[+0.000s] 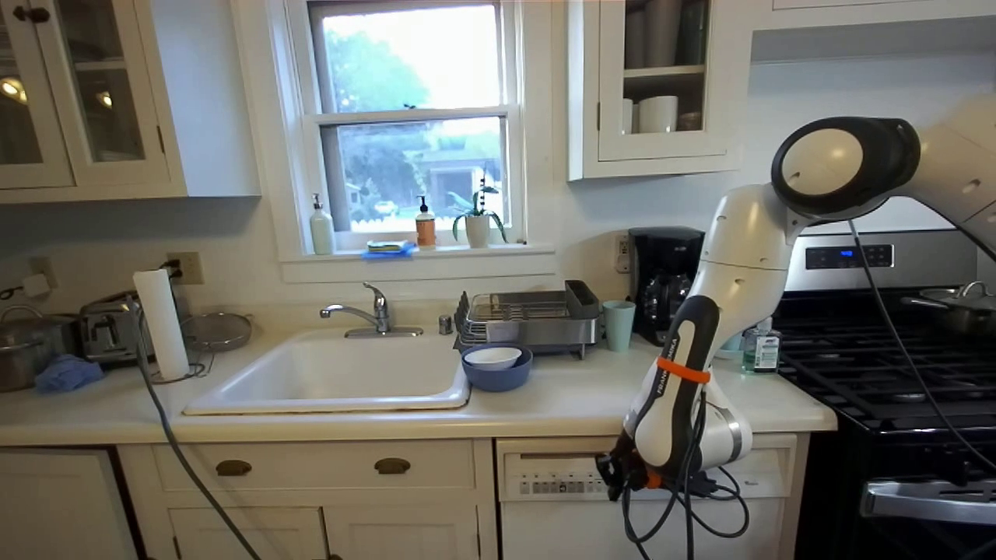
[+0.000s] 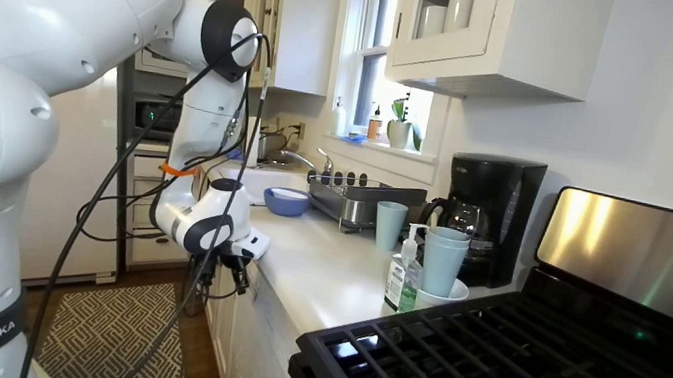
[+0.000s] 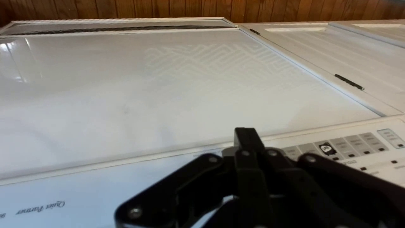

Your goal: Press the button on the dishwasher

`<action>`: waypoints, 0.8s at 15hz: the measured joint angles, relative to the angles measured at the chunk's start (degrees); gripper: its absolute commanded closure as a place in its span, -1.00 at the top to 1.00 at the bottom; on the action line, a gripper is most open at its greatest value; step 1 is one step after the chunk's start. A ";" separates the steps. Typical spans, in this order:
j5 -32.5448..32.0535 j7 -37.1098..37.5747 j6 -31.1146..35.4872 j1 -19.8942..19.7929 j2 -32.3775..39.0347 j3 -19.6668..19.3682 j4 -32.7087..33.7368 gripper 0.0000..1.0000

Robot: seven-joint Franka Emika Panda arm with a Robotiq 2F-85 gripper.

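The white dishwasher [image 1: 560, 537] is built in under the counter, and its front also shows in an exterior view [image 2: 261, 345]. Its top control strip [image 1: 552, 486] has a row of small grey buttons with dark markings. In the wrist view the dishwasher front [image 3: 126, 95] appears upside down, with the button row [image 3: 343, 147] right of the fingers. My gripper [image 3: 248, 133] is shut with nothing between its fingertips. In one exterior view the gripper [image 1: 615, 490] [image 2: 242, 286] hangs at the strip, just beside the buttons. The fingers hide part of the row; contact cannot be told.
The countertop edge [image 1: 545, 426] runs just above the strip. A blue bowl [image 1: 498, 379] and the sink [image 1: 327, 404] are on the counter. The black stove [image 2: 482, 358] stands beside the dishwasher. Loose cables [image 1: 735, 513] hang from the wrist. Cream cabinets [image 1: 311, 467] adjoin.
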 measured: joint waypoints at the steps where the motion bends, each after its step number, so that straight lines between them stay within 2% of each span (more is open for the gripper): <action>1: 0.38 0.00 0.01 0.12 0.33 -0.18 0.42 -1.00; 12: 3.08 0.00 1.63 1.84 2.38 -1.47 2.24 -1.00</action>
